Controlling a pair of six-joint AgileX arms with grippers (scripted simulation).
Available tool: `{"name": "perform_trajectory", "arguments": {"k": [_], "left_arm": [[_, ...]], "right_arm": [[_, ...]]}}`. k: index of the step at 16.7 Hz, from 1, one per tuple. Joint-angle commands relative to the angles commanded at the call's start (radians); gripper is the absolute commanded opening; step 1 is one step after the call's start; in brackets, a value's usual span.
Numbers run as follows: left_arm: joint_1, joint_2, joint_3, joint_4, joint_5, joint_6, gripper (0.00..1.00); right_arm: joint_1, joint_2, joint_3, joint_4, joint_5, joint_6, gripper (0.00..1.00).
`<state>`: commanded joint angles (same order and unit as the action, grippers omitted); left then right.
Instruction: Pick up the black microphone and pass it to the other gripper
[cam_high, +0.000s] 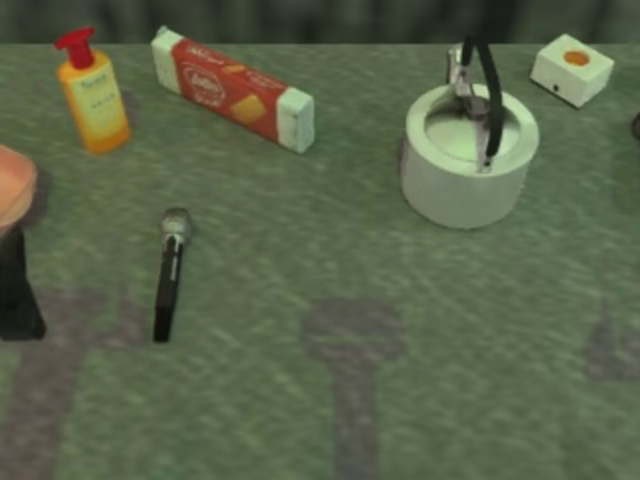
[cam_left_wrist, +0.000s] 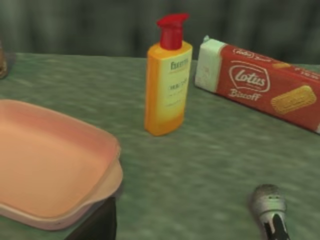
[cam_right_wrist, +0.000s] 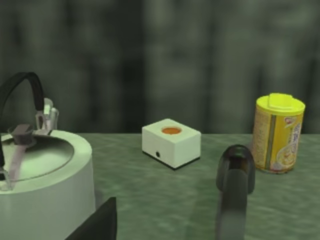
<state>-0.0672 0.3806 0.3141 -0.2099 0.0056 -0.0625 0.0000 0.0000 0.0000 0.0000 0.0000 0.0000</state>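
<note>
Top view shows us the black microphone lying flat on the green desk, untouched, its silver mesh head toward the far edge and its slim handle running back toward us. We take it as our landmark. Beyond its head and a little to the left stands the orange bottle, upright with its red pump on top; beyond the head and to the right lies the red biscuit pack, flat and angled. Well to the microphone's right sits the white round pot with its thin black arched handle, and past that the small white box with an orange spot. Just left of the microphone, at the picture's edge, we see the rim of a pink tray and a dark shape below it that we take for part of our left arm.

Neither pair of jaws shows plainly in any view, so we cannot tell whether they are spread or pressed together. The left wrist view takes in the mesh head close by, with tray, bottle and pack behind it; that suggests to us that the left arm is the nearer one and the natural one to make the pick. The right wrist view looks over the pot and box toward a yellow can, well away from the microphone.

We judge the task not yet begun: the grasp comes first, likely across the handle so the head stays free for the other arm.
</note>
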Motion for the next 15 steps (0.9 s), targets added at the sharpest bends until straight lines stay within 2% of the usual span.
{"name": "perform_trajectory", "arguments": {"k": [10,15], "left_arm": [[-0.145,1.031,0.656,-0.494,0.007,-0.132,1.00],[-0.202,1.372,0.916,-0.666,0.013,-0.183,1.00]], "right_arm": [[0.000,0.000,0.000,0.000,0.000,0.000,1.00],[0.000,0.000,0.000,0.000,0.000,0.000,1.00]]}}
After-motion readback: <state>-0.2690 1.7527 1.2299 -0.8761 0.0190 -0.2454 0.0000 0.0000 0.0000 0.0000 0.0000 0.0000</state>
